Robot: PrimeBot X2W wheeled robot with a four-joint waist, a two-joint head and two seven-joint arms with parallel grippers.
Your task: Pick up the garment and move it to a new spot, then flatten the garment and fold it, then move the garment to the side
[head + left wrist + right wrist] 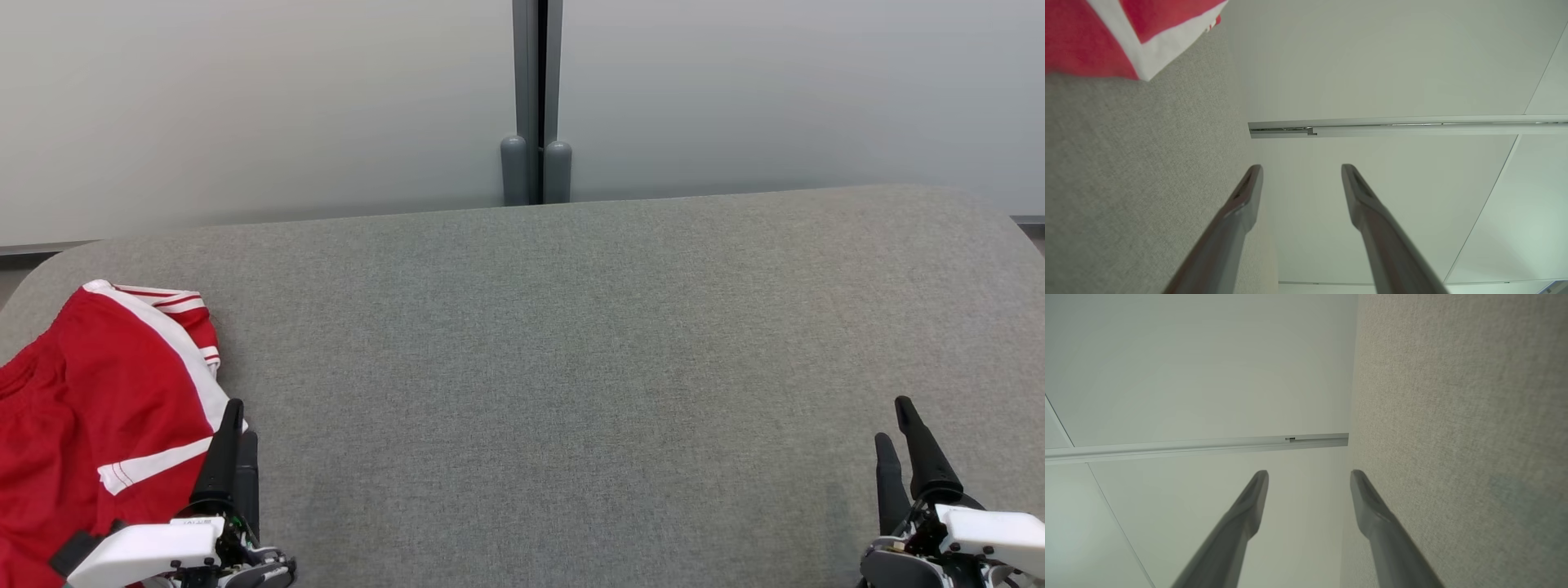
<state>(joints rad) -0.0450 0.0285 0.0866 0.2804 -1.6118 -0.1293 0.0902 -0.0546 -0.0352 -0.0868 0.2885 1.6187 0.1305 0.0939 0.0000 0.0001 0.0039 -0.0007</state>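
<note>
The garment [90, 400] is red with white stripes and lies bunched at the near left of the grey table [555, 343], running off the view's left and bottom edges. My left gripper [238, 420] stands open at its right edge, fingers pointing away, holding nothing. The left wrist view has a corner of the garment [1106, 36] at the top left, well clear of the gripper [1301, 167] and its spread dark fingers. At the near right my right gripper [894, 423] is open and empty over bare fabric; the right wrist view gives its gripper [1309, 473] beside the table surface [1453, 416].
A pale partition wall [245, 106] with a grey vertical post [536, 98] runs behind the table's far edge. The table's corners are rounded. A metal rail [1404, 124] crosses the wall in both wrist views.
</note>
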